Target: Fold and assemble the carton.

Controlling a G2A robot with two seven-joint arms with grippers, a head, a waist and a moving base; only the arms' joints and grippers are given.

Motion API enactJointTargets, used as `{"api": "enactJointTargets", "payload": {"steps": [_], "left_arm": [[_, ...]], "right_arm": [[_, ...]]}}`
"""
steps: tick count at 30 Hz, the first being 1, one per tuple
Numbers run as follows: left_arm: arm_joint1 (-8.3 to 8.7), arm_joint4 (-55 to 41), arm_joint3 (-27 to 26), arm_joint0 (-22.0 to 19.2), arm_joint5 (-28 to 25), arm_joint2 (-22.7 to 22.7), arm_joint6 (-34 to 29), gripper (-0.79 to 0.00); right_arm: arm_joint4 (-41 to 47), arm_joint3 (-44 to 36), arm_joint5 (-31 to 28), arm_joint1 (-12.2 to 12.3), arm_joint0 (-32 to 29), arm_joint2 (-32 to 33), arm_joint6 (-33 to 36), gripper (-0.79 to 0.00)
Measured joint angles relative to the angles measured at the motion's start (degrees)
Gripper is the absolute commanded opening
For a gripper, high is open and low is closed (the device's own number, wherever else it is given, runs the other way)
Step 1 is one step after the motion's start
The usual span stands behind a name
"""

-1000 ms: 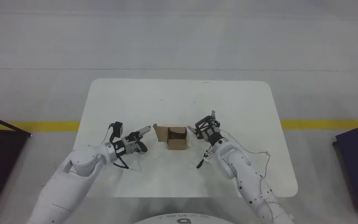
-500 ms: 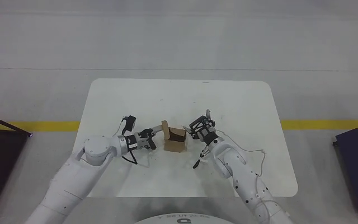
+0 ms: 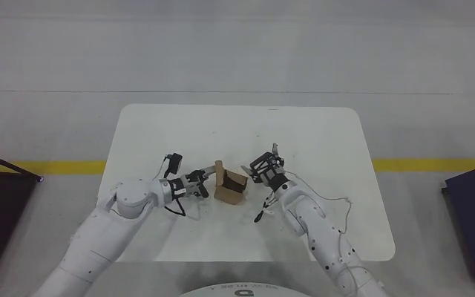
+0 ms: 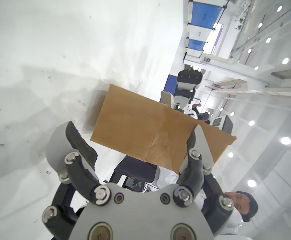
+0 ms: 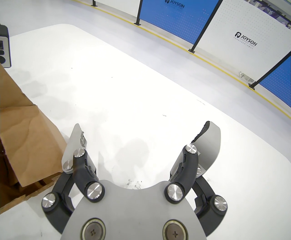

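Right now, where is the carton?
In the top view the carton sits near the middle of the table, between the left gripper and the right gripper, both close beside it.

White table (image 3: 326, 141), rounded corners, a few small dark scuff marks (image 5: 134, 181) on the top. Grey floor (image 3: 237, 52) all around, with a yellow line (image 3: 423, 164) across it showing either side of the table. Dark blue object (image 3: 462, 200) at the right edge of the top view, black stand (image 3: 15, 172) at the left edge. Past the table: blue panels (image 5: 181, 20) and a white dotted panel (image 5: 261, 22) on black posts (image 5: 139, 11). Round ceiling lights (image 4: 285, 61) overhead.
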Motion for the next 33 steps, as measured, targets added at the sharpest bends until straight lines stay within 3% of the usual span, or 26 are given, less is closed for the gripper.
{"api": "enactJointTargets", "payload": {"steps": [4,8,15,17,26,33], "left_arm": [[0.41,-3.06,0.28,1.95,-3.50,-3.60,1.14,0.000],[0.90,-0.26,-1.56,3.27,-8.86,-6.27,2.99,0.000],[2.10,24.92,-6.30,3.10,-17.65,-7.86,7.99,0.000],[2.11,28.40,-6.26,3.11,-17.48,-7.85,7.98,0.000],[2.14,23.41,-6.28,3.01,-17.22,-7.83,8.21,0.000],[3.45,42.81,-8.54,5.90,-14.77,-10.88,11.83,0.000]], "right_arm": [[2.38,-0.84,0.94,0.09,-1.39,1.87,-2.39,0.000],[5.03,-1.68,0.00,0.33,-3.75,3.71,-4.49,0.000],[6.28,-4.43,-2.84,1.04,-9.92,6.16,-6.53,0.000],[6.30,-5.41,-3.22,1.18,-11.21,6.60,-7.13,0.000],[6.28,-5.67,-3.24,1.21,-11.45,6.74,-7.24,0.000],[6.63,-3.09,-2.93,0.98,-11.17,5.84,-6.84,0.000]]}}
